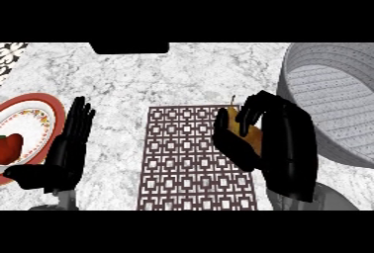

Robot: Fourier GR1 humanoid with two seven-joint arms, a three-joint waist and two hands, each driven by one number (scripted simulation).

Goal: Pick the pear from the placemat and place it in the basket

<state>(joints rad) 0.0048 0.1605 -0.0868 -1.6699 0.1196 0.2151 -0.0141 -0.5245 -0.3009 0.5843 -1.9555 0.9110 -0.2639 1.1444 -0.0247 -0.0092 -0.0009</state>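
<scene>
The pear (pixel 246 129) is held by the right hand (pixel 281 143) above the right edge of the placemat (pixel 194 163). The fingers and the thumb of this hand are curled round the fruit, so that only a yellow-orange part of it and its thin stem at the top are seen between them. Whether the pear is lifted from the placemat or touches it cannot be told from this view. The placemat, dark with a pattern of small white squares, is laid flat on the marble counter (pixel 161 79). The grey basket (pixel 332 99) is placed at the right side, just beside the right hand, and its ribbed inner wall is shown. The left hand (pixel 66 150) is seen at the left, open, with straight fingers pointing up, and nothing is held by it. Left of it, a plate (pixel 45 114) with a red rim is found, and a red fruit (pixel 9 148) is laid on it.
</scene>
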